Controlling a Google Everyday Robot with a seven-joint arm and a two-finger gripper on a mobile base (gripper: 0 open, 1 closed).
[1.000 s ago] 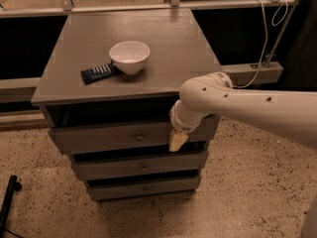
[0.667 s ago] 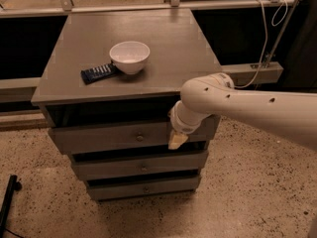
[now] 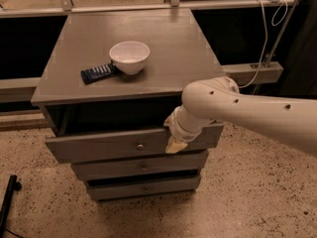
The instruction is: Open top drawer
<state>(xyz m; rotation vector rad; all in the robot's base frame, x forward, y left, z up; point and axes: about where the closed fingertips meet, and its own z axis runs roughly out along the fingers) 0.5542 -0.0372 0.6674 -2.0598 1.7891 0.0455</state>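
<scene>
Sitting at the part-open top drawer (image 3: 99, 148), perhaps touching it, is the tool (image 3: 176, 145).

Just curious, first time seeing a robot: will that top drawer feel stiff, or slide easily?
The top drawer looks like painted wood, so it should move as one stiff piece. It stands out past the lower drawers, so it probably slides freely. The gripper sits at its front, right of the knob; pulling off-centre might skew it.

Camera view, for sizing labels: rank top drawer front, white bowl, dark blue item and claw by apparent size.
1. top drawer front
2. white bowl
3. dark blue item
claw, at the drawer front, partly hidden, so unranked.
</scene>
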